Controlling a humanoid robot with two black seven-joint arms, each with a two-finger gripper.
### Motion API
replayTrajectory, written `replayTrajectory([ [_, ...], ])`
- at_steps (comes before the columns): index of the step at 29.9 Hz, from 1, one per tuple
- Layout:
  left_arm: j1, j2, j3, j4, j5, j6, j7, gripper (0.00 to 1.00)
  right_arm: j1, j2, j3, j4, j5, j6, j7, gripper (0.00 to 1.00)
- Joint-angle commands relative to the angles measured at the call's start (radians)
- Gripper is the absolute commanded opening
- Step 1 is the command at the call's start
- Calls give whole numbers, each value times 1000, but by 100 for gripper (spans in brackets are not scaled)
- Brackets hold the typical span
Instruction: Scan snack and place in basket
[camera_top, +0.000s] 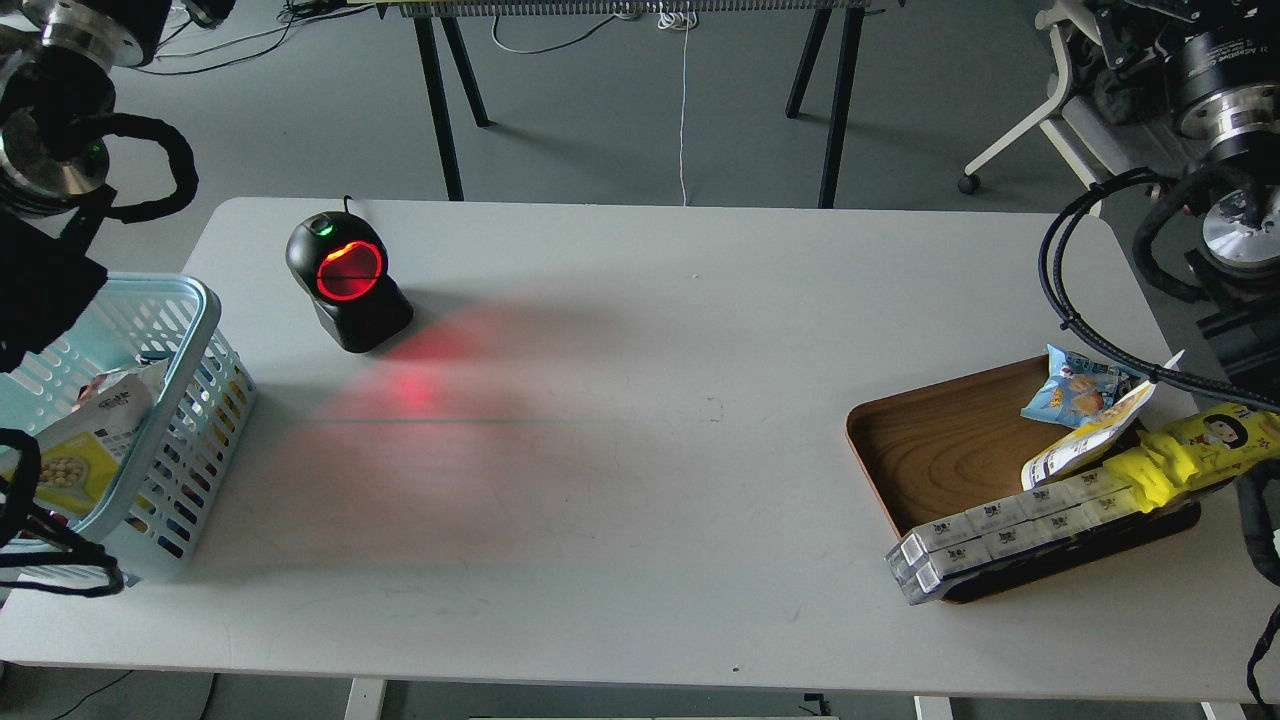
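The snack (75, 450), a yellow-and-white pouch with round beige beans pictured on it, lies tilted inside the light blue basket (205, 390) at the table's left edge. My left arm reaches up across the basket's left side and hides part of it. Its far end leaves the frame at the top left, so the left gripper is out of view. My right arm stands high at the far right. Only dark parts of the right gripper (1125, 25) show at the top edge, and I cannot tell its fingers apart.
A black scanner (347, 280) with a glowing red window stands at the back left and casts red light on the table. A brown wooden tray (940, 450) at the right holds a blue snack bag (1075, 392), another yellow-and-white pouch (1085, 445), a long yellow packet (1195, 455) and long white boxes (1000, 535).
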Motion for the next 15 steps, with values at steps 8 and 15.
replayTrajectory([
  [8, 184, -171, -188, 7, -31, 0, 8, 100, -21, 12, -1, 2, 2, 0, -4, 100],
  [15, 191, -185, -229, -7, -31, 0, 6, 100, -32, 10, -10, 5, 0, 0, -6, 100],
])
